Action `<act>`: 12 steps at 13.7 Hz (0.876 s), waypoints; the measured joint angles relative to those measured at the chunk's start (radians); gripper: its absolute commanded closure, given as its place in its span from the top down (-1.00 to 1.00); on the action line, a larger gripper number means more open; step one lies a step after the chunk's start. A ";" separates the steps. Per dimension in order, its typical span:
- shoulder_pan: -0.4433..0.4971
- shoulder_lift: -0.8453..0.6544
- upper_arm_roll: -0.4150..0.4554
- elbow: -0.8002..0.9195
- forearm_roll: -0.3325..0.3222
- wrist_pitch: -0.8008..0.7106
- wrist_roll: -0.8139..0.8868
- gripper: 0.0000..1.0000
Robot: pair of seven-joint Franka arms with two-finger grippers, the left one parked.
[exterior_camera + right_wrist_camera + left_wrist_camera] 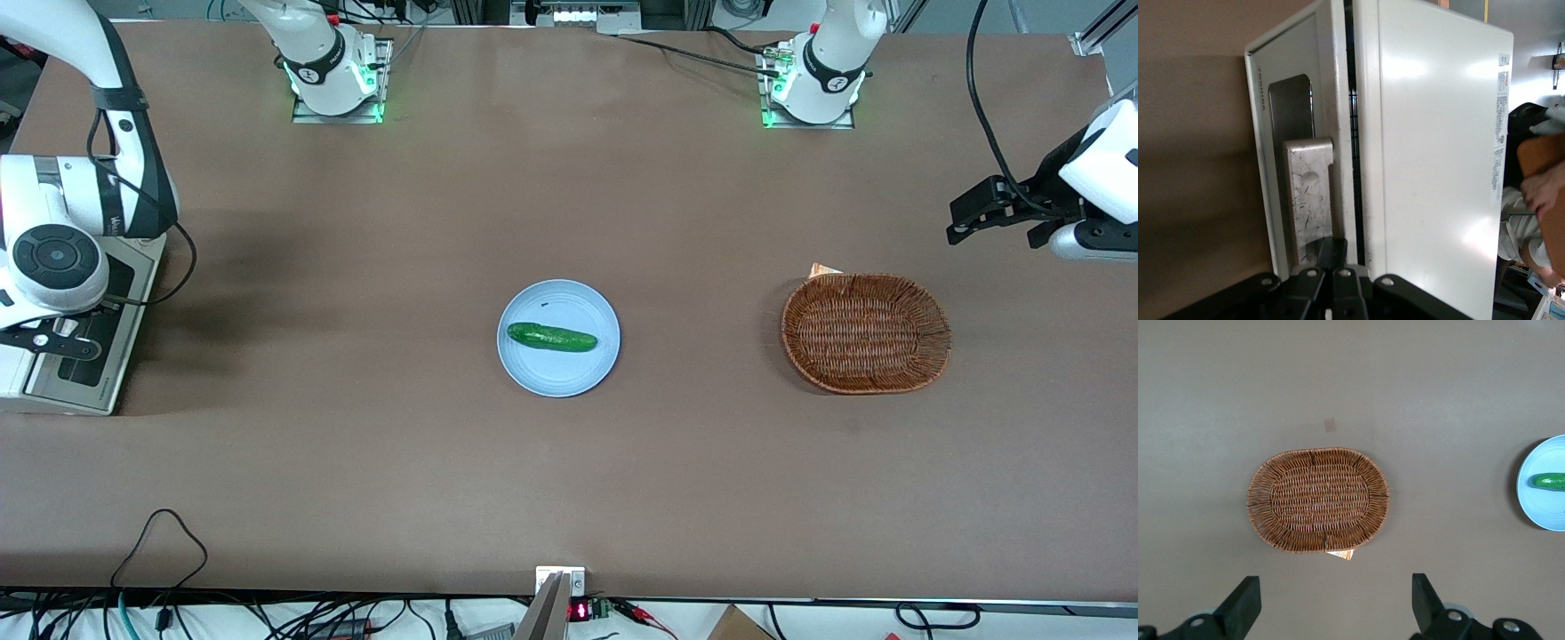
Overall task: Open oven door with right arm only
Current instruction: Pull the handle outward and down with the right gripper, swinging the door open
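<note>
Brown counter (356, 462) stretches under the claw (1333, 248), clenched on the silver handle (1309, 193) of the oven door (1281, 140), slightly ajar. Only the front view shows the oven (62, 391) at the working arm's end, plus plate (558, 364).

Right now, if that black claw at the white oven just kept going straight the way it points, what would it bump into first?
Most likely the oven door: the gripper sits right at its silver handle, fingers apparently shut on the handle's end. The door stands slightly ajar from the oven.
</note>
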 measured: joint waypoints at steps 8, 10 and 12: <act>0.018 -0.006 0.031 -0.041 0.007 0.042 0.000 -1.00; 0.023 -0.007 0.038 -0.054 0.017 0.062 0.000 -1.00; 0.028 -0.006 0.046 -0.071 0.039 0.093 0.002 -1.00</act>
